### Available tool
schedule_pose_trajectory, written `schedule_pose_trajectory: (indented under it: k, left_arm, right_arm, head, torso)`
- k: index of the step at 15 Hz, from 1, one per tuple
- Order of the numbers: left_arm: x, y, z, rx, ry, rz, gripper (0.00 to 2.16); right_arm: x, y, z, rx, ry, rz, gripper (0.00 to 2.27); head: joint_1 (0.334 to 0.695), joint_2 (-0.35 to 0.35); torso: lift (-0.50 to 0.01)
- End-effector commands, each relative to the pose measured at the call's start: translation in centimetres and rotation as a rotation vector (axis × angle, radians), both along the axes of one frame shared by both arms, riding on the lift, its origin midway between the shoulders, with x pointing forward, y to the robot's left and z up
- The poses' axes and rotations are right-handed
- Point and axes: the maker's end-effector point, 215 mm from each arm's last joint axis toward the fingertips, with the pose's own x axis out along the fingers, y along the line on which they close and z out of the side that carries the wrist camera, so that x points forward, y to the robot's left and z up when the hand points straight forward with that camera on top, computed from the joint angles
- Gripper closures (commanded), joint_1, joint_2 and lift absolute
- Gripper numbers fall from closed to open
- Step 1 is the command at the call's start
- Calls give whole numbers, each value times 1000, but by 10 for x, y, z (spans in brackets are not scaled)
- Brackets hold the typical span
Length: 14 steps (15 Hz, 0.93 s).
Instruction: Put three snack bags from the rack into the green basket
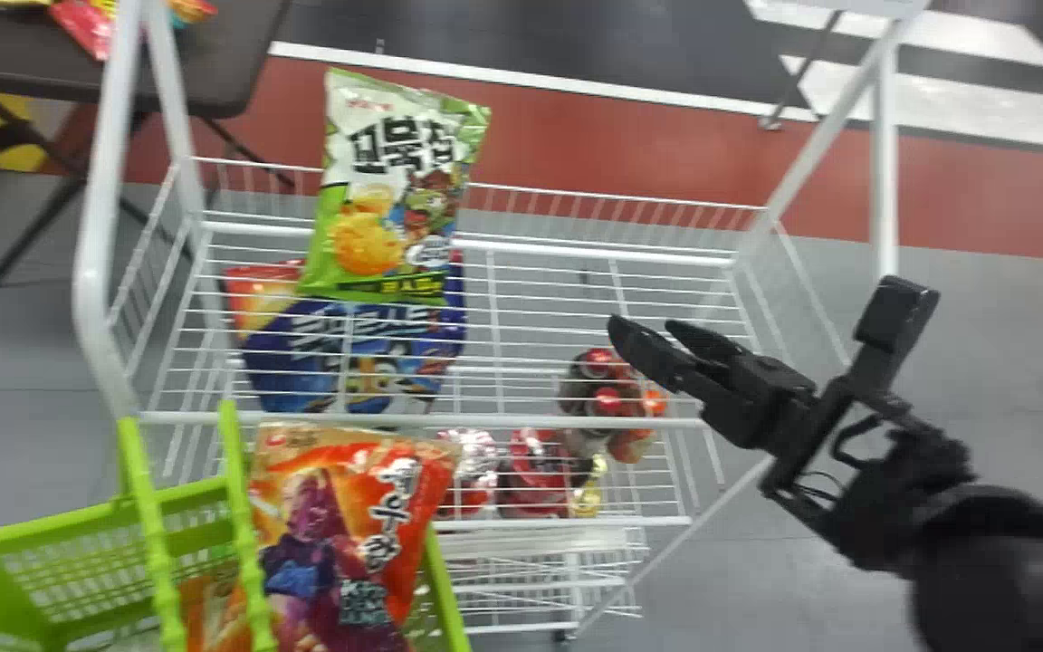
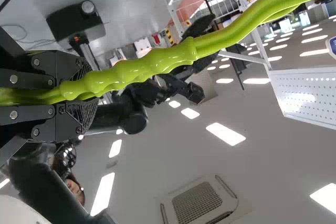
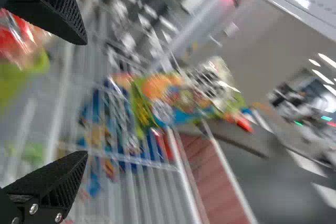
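Observation:
In the head view my right gripper [image 1: 642, 328] is over the right part of the white rack [image 1: 540, 421], apart from the bags; in the right wrist view the same gripper [image 3: 85, 98] is open, its jaws wide apart with nothing between. A green-and-white snack bag [image 1: 395, 190] leans at the rack's rear left, above a blue bag [image 1: 349, 358] and partly over a red-yellow one [image 1: 254, 294]. The green basket [image 1: 60, 561] holds an orange-and-purple bag [image 1: 340, 525] beside its handle bars. My left gripper [image 2: 86, 94] is shut on the green handle [image 2: 152, 64].
Red packages [image 1: 535, 471] and red-capped items [image 1: 607, 398] are seen through the rack's wires, right of its middle. White posts [image 1: 105, 181] rise at the rack's sides. A dark table [image 1: 205, 54] with more bags stands behind at the left.

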Motion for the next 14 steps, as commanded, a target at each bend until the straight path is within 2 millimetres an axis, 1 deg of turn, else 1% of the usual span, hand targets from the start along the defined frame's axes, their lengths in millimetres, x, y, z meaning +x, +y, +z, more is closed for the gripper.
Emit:
schedule_pose_trajectory:
  k: [1,2,3,5,7,9,10,14]
  left_arm:
    - [0,0,1,-5,0,3,2148]
    - [0,0,2,-6,-1,2,2148]
    - [-1,0,3,-9,-2,1,2148]
    - [-3,0,6,-24,-7,-3,2148]
    - [-4,1,6,-30,-4,-3,2148]
    - [-5,1,9,-57,-15,-6,2148]
    - [-5,1,10,-66,-13,-8,2148]
    - [-9,-1,11,-68,-10,-14,2148]
  right_arm:
    - [6,-14,9,-139,-221,-84,73]
    - [2,-16,11,-177,-297,-107,73]
    - [-6,-18,11,-190,-372,-127,76]
    - [-27,-23,-11,-213,-409,-153,76]
    - [-50,-33,-19,-222,-453,-183,76]
    - [-63,-38,-25,-226,-468,-198,76]
    - [-66,-38,-29,-226,-460,-201,76]
    - [-71,-36,-36,-220,-446,-203,76]
  head:
    - [695,-304]
    - [695,-317]
    - [695,-326]
    - [695,-341]
    - [695,-350]
    - [695,-350]
    - [695,-350]
    - [695,-350]
  torso:
    - [0]
    - [0]
    - [0]
    - [0]
    - [0]
    - [0]
    - [0]
    - [0]
